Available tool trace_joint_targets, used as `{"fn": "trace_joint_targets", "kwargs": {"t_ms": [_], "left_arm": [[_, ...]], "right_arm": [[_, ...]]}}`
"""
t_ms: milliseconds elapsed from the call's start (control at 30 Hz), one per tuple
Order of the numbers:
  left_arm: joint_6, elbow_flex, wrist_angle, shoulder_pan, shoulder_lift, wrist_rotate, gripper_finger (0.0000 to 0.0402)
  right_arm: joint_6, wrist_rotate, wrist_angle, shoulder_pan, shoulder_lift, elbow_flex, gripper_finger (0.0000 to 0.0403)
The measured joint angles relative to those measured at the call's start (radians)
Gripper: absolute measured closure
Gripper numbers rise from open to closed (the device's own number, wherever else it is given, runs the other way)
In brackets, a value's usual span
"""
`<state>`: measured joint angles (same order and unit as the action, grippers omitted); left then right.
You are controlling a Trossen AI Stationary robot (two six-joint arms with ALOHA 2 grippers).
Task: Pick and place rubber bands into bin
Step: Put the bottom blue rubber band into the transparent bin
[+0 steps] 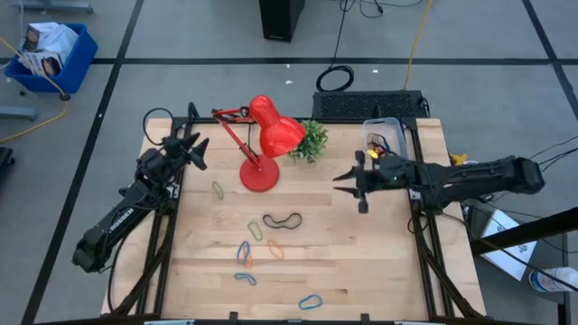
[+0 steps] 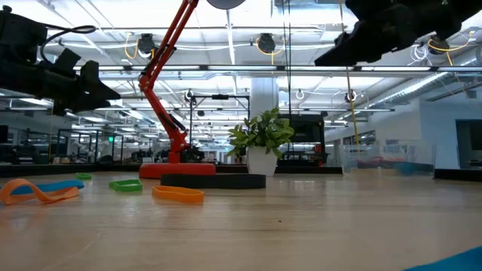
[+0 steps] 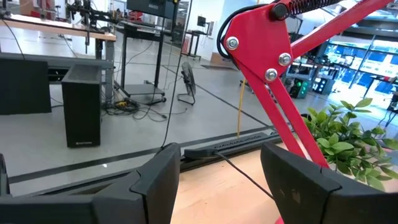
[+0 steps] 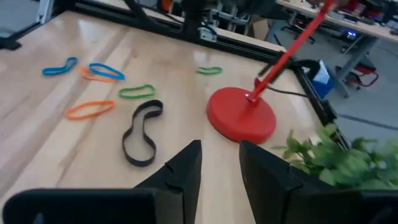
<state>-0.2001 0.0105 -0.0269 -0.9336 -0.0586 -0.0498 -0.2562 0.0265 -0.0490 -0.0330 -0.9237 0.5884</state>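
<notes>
Several rubber bands lie flat on the wooden table: a black one (image 1: 283, 219) (image 4: 142, 132), green ones (image 1: 218, 190) (image 1: 255, 230), orange ones (image 1: 275, 248) and blue ones (image 1: 245, 278) (image 1: 310, 301). The clear bin (image 1: 384, 135) (image 2: 384, 159) stands at the far right and holds a few bands. My right gripper (image 1: 341, 184) (image 4: 219, 152) is open and empty, high above the table just left of the bin, pointing toward the table's left. My left gripper (image 1: 192, 149) (image 3: 217, 162) is open and empty, raised at the far left.
A red desk lamp (image 1: 262, 144) stands at the far middle, its round base (image 4: 241, 115) on the table. A small potted plant (image 1: 312, 140) stands beside it. A blue crate (image 1: 50, 54) sits on the floor off the table's far left.
</notes>
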Motion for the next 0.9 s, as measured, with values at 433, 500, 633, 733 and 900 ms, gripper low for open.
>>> {"fn": "trace_joint_targets", "kwargs": {"t_ms": [433,500,633,733,900], "left_arm": [[0.022,0.000,0.000,0.000,0.000,0.000,0.0172],[0.015,0.000,0.000,0.000,0.000,0.000,0.0172],[0.014,0.000,0.001,0.000,0.000,0.000,0.0172],[0.003,0.000,0.001,0.000,0.000,-0.001,0.0172],[-0.051,0.000,0.001,0.000,0.000,-0.001,0.0172]], "right_arm": [[-0.077,0.211,0.060,0.270,-0.287,0.222,0.0300],[-0.067,0.235,0.083,0.304,-0.336,0.253,0.0300],[-0.038,0.239,0.103,0.374,-0.419,0.301,0.0302],[0.003,0.238,0.107,0.427,-0.470,0.328,0.0302],[0.100,0.239,0.138,0.522,-0.551,0.387,0.0303]]}}
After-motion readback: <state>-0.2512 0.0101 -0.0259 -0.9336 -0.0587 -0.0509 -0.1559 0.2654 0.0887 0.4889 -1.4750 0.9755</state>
